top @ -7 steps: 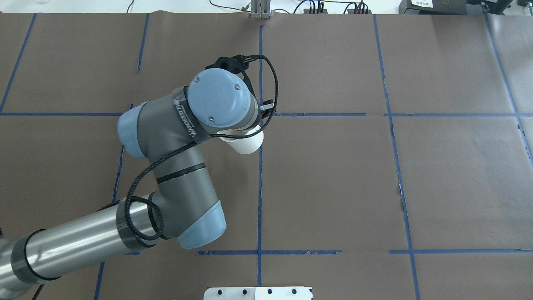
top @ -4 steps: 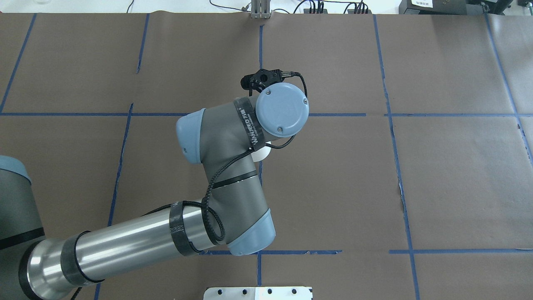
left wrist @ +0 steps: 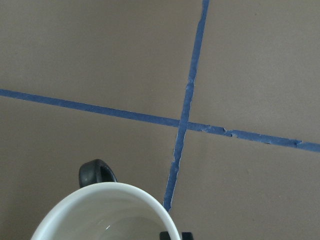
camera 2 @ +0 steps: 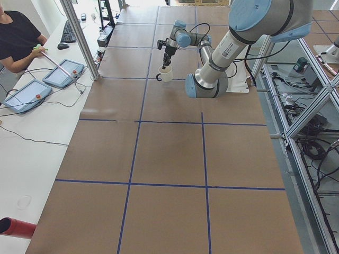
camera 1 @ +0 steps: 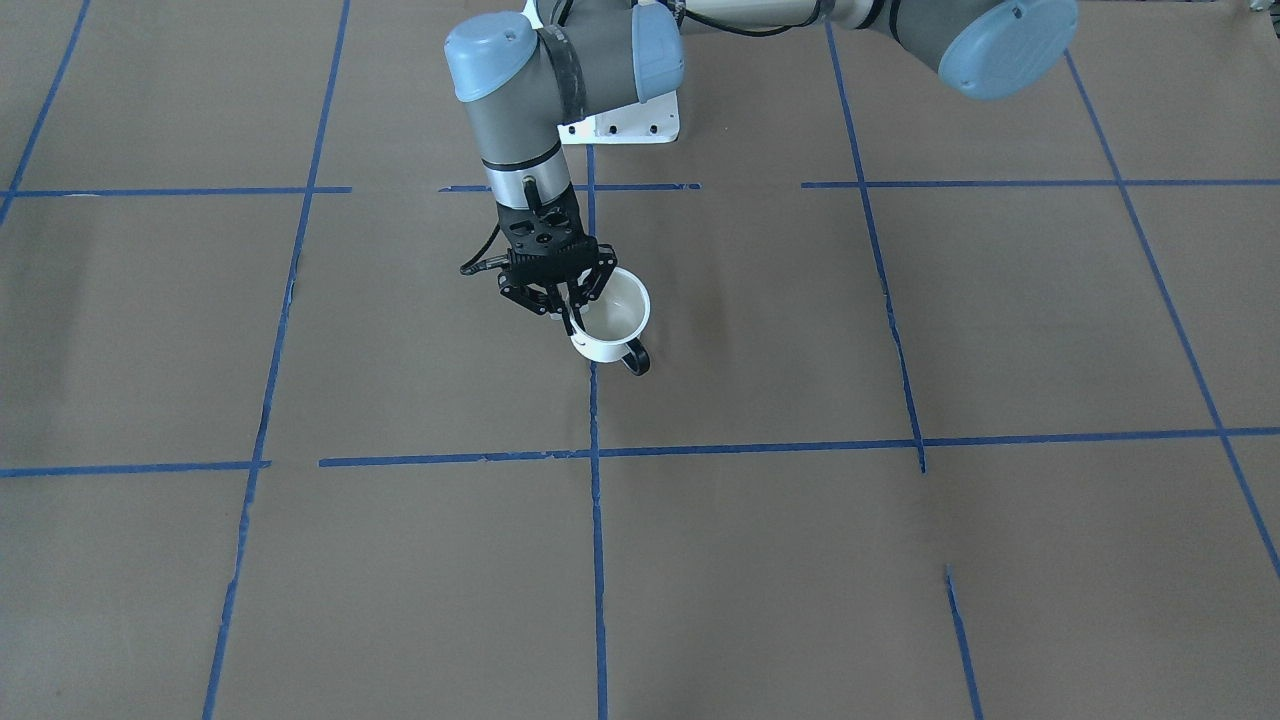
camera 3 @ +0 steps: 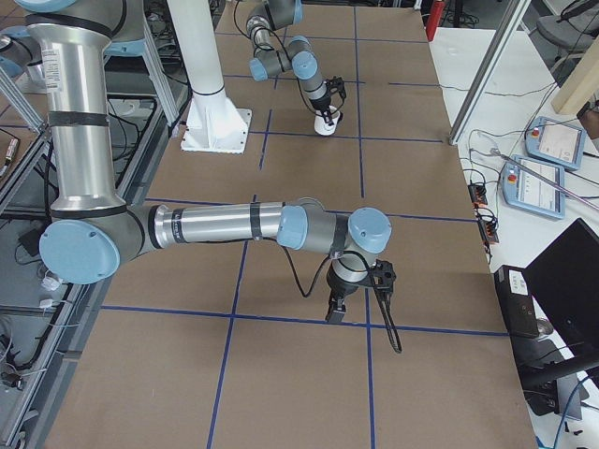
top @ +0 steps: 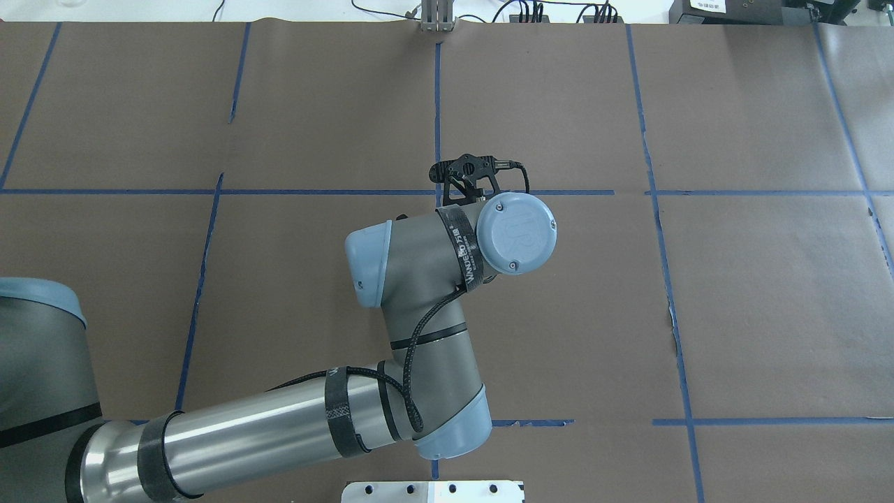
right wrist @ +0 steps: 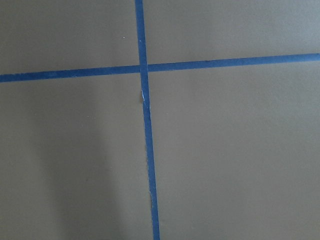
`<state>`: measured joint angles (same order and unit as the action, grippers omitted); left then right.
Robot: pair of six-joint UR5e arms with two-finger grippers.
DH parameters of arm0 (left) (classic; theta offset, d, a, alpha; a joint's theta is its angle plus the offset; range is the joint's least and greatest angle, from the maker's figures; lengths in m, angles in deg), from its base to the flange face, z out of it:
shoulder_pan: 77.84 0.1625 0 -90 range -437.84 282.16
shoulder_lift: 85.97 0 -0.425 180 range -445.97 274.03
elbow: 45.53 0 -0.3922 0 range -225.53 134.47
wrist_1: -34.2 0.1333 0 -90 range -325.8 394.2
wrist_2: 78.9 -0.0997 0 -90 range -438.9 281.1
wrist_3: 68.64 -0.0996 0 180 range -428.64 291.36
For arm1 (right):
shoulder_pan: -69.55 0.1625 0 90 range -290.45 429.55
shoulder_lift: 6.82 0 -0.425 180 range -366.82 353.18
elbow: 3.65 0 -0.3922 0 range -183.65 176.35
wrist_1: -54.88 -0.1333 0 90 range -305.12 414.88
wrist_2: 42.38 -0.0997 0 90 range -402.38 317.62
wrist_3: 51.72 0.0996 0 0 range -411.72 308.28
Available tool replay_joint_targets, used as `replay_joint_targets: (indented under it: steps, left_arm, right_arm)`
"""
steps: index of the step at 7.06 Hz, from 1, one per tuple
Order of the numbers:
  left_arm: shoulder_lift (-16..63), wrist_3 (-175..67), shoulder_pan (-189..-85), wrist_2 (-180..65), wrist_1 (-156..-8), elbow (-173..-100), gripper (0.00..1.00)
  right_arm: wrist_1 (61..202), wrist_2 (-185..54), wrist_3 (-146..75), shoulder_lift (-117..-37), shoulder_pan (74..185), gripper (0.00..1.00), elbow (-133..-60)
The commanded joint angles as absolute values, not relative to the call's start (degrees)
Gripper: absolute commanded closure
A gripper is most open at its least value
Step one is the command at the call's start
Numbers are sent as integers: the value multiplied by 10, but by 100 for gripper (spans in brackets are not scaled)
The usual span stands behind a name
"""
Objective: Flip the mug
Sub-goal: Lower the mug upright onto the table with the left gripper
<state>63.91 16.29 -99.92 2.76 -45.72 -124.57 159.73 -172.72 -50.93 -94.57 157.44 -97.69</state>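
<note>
The white mug (camera 1: 612, 318) hangs tilted from my left gripper with its mouth up, just above the brown table, beside a blue tape line. Its black handle (camera 1: 636, 358) points away from the robot. My left gripper (camera 1: 573, 314) points down and is shut on the mug's rim, one finger inside and one outside. The left wrist view shows the mug's open mouth (left wrist: 107, 215) and handle (left wrist: 96, 173) from above. In the overhead view my left wrist (top: 517, 232) hides the mug. My right gripper (camera 3: 334, 316) hovers far from the mug over a tape cross; I cannot tell if it is open.
The robot's white base plate (camera 1: 620, 125) lies behind the mug. Blue tape lines (camera 1: 760, 447) divide the brown paper table (camera 1: 900, 560) into squares. A side bench with tablets (camera 2: 32, 92) and a person (camera 2: 18, 37) runs along the far edge.
My left wrist has swung right and towards the robot in the overhead view. The white mug showed beside the wrist earlier; now the wrist covers it.
</note>
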Motion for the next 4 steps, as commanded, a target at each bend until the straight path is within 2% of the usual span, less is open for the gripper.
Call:
replay_joint_targets:
  steps: [1, 4]
  left_arm:
    - [644, 164, -995, 25, -457, -1243, 100]
    - [646, 164, -989, 23, -460, -1235, 100]
  right_arm:
    - [1597, -1727, -509, -946, 1574, 0, -977]
    - [1597, -1727, -509, -946, 1574, 0, -977]
